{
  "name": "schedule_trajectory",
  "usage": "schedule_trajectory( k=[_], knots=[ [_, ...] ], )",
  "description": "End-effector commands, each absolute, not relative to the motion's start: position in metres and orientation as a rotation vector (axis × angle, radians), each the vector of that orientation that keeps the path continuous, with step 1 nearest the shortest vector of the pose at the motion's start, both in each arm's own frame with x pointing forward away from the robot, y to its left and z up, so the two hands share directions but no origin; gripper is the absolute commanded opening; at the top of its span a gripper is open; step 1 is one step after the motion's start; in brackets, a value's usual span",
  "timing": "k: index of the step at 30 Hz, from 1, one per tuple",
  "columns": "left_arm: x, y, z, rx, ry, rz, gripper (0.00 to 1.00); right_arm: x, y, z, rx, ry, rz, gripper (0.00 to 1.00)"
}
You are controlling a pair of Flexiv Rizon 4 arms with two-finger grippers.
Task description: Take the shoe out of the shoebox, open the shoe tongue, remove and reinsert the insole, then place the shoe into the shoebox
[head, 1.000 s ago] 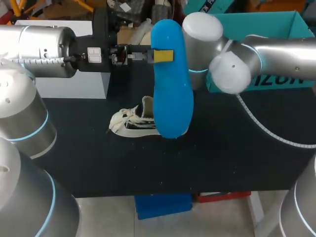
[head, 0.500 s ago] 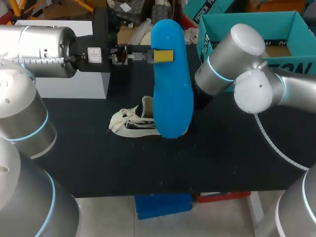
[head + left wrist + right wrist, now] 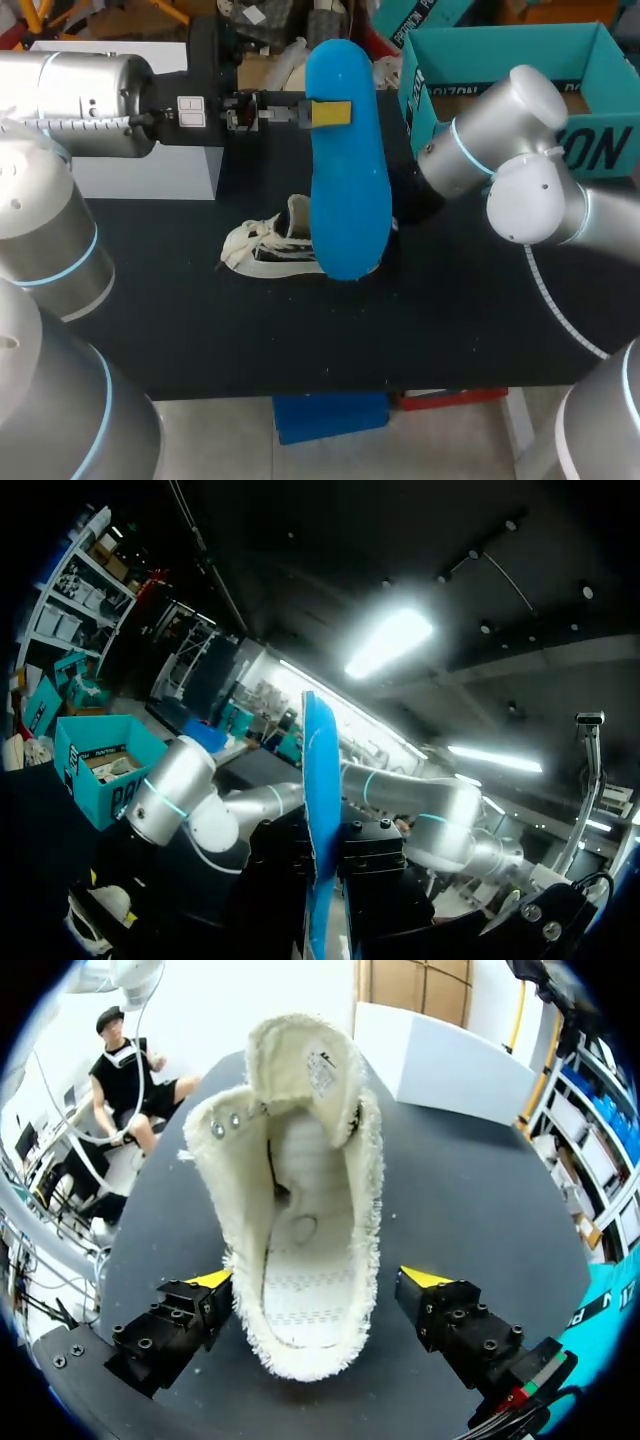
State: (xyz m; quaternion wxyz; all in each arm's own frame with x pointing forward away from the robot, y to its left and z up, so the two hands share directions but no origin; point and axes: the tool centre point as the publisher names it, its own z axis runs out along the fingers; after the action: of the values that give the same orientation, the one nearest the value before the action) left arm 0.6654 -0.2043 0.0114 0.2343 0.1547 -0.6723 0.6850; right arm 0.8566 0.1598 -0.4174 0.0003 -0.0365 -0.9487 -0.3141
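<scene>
**Dark desk, three things on it**

The desk [image 3: 200,330] has a flat black top. Near its middle a cream shoe [image 3: 265,245] stands on its sole, toe toward the left side and heel toward the right, with loose laces lying over the top of its front. From the right wrist view the shoe [image 3: 300,1210] gapes open upward, tongue lifted away from the opening. A white box [image 3: 150,170] stands at the far left edge. A teal shoebox [image 3: 605,148], open on top, sits at the far right corner, well apart from the shoe.
</scene>
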Motion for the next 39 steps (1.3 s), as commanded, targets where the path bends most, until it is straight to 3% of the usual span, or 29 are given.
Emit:
schedule_trajectory(
  k=[1, 29, 39],
  knots=[
    [0.665, -0.205, 0.011, 0.429, -1.847, 1.882, 0.00, 0.857, 0.160, -0.424, -0.115, -2.945, -1.081, 1.00],
    [0.665, -0.205, 0.011, 0.429, -1.847, 1.882, 0.00, 0.849, 0.155, -0.442, -0.146, -2.843, -1.286, 1.00],
    [0.665, -0.205, 0.011, 0.429, -1.847, 1.882, 0.00, 0.848, 0.148, -0.432, -0.126, -2.939, -0.996, 1.00]
  ],
)
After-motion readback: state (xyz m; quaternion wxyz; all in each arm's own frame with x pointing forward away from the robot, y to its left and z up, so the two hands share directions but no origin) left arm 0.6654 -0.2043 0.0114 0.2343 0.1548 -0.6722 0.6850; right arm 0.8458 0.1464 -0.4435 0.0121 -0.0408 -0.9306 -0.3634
